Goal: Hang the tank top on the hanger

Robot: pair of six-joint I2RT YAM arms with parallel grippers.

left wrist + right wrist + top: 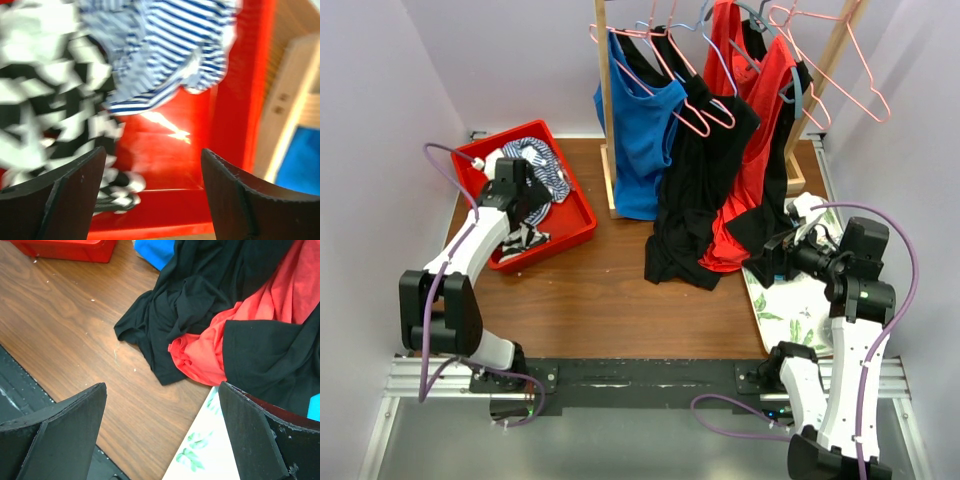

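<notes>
The tank top (524, 240), bold black and white stripes, lies crumpled in the near part of a red bin (578, 222). In the left wrist view it is blurred at the left (45, 90). My left gripper (530, 196) hovers over the bin, open and empty (152, 170), with the tank top by its left finger. An empty pink wire hanger (866, 68) hangs at the rack's right end. My right gripper (776, 250) is open and empty (162, 410) well above the table beside the hanging clothes.
A thin blue-and-white striped garment (542, 160) (165, 45) lies in the bin too. Blue (642, 120), black (705, 170) and red (750, 150) tops hang on a wooden rack (604, 100), their hems on the table. A leaf-print tray (800, 300) (215, 450) lies at the right.
</notes>
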